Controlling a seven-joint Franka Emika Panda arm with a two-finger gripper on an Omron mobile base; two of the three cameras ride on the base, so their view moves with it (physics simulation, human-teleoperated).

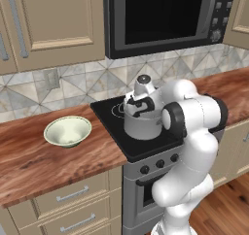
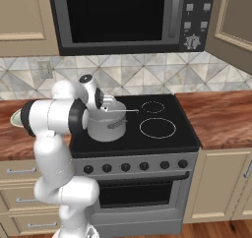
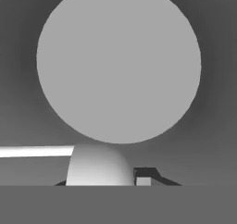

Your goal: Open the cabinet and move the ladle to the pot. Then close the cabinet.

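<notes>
The ladle [image 3: 97, 165], its bowl nearest the lens, sits clamped in the end effector [image 3: 104, 180], handle [image 2: 125, 110] sticking sideways, directly above the pot [image 2: 106, 126] interior on the stove [image 2: 162, 129].

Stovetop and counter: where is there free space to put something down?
Free: the two right burners beside the pot; the wooden counter in front of the green bowl; the counter right of the stove. Crowded: the pot's corner, where the gripper holds the ladle.
</notes>
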